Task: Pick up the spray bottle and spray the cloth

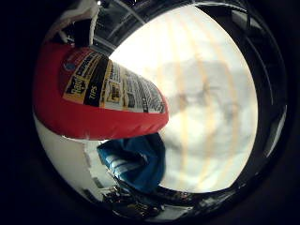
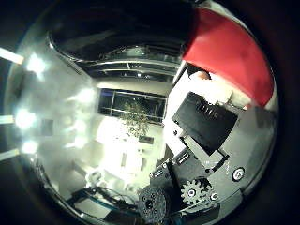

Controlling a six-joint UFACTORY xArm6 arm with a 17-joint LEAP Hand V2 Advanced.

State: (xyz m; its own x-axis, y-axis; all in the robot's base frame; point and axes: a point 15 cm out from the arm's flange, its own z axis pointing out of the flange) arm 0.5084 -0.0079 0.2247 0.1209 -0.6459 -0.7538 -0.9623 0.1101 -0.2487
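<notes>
The red spray bottle (image 1: 70, 108) with a yellow and black label fills a large part of the little finger side palm view, close to the palm. The blue cloth (image 1: 141, 159) is crumpled at the edge of the white table (image 1: 206, 103), just past the bottle's body. In the thumb side palm view, the red bottle (image 2: 230, 52) sits against my hand (image 2: 202, 127). The hand's black and white finger parts are curled against it, holding the bottle above the table. The bottle's spray head is not in view.
The thumb side palm view looks out into the room, with bright lights (image 2: 33, 66) and a dark window wall (image 2: 131, 103) far off. Dark frame bars (image 1: 239, 19) stand past the table's far edge.
</notes>
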